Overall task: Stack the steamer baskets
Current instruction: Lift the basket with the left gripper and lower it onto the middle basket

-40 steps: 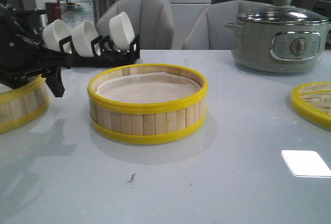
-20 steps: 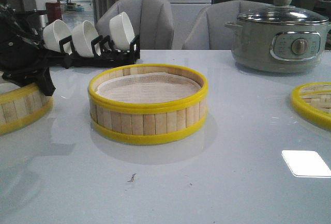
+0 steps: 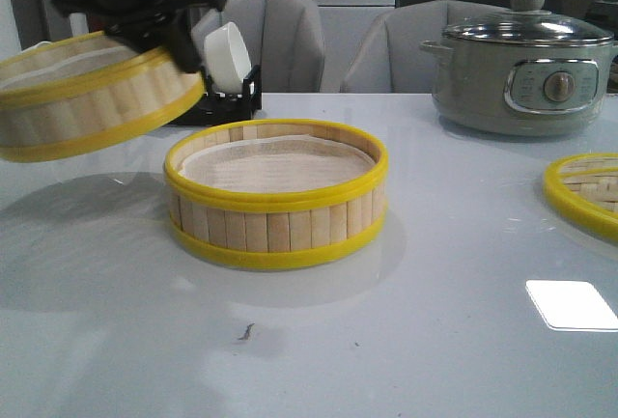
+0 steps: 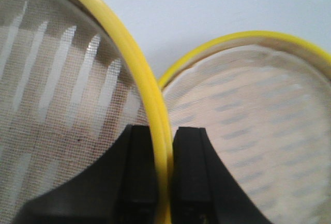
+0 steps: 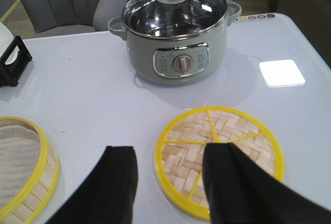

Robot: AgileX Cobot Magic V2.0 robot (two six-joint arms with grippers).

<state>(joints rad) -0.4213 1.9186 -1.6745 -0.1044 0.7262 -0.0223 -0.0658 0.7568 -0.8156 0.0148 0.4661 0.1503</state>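
Observation:
My left gripper [image 3: 180, 43] is shut on the yellow rim of a steamer basket [image 3: 92, 99] and holds it tilted in the air at the table's left. In the left wrist view the black fingers [image 4: 142, 162] pinch that rim [image 4: 138, 71], one inside and one outside. A second steamer basket [image 3: 275, 196], lined with pale mesh, stands on the table at centre, just right of and below the lifted one [image 4: 253, 115]. The woven lid [image 3: 584, 191] lies flat at the right edge. My right gripper [image 5: 170, 151] hovers open above the lid [image 5: 189, 154], holding nothing.
A grey electric pot [image 3: 526, 66] with a glass lid stands at the back right [image 5: 176, 32]. A black rack [image 3: 232, 99] with a white bowl [image 3: 227, 51] sits behind the lifted basket. Two grey chairs stand beyond the table's far edge.
The left gripper came down onto the left basket's rim, closed on it, and has raised the basket up and rightward off the table. The centre basket and lid stayed put.

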